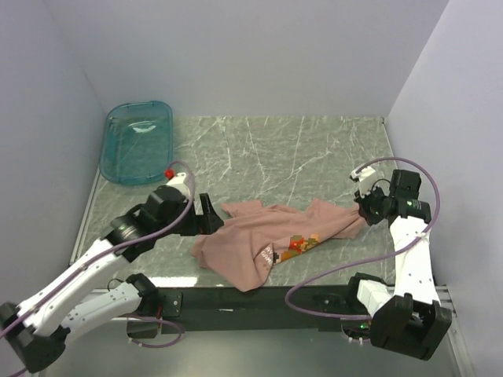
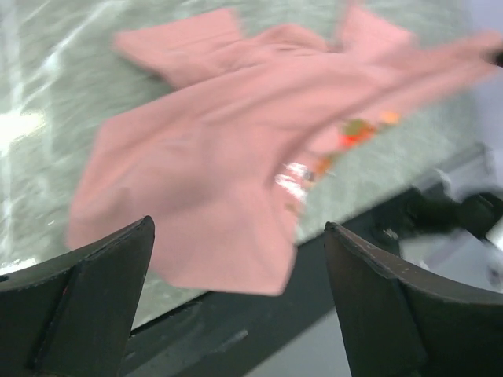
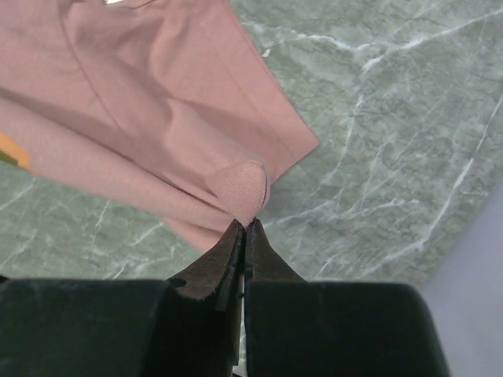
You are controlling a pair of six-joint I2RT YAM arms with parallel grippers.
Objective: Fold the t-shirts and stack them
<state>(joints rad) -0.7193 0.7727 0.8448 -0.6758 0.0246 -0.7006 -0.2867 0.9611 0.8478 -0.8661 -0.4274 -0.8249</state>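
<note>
- While pale walls (image 1: 236,55) close three sides, the green marbled tabletop (image 1: 314,149) bears a teal bin (image 1: 138,141) at its far left corner.
- By the near edge, mid-width, the pink t-shirt (image 1: 251,239) lies crumpled.
- At its right end the right tool (image 3: 244,226) pinches a fold; the left tool (image 2: 237,228) gapes wide just beside its left side.

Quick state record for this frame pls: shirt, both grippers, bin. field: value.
t-shirt: pink, crumpled, unfolded, lying on the table at its near edge, one corner hanging over
print: facing up, creased
left gripper: open, fingers spread, at the shirt's left side, holding nothing
right gripper: shut on a pinched fold at the shirt's right end
bin: teal, far-left corner, apart from the shirt
fold: not yet done
</note>
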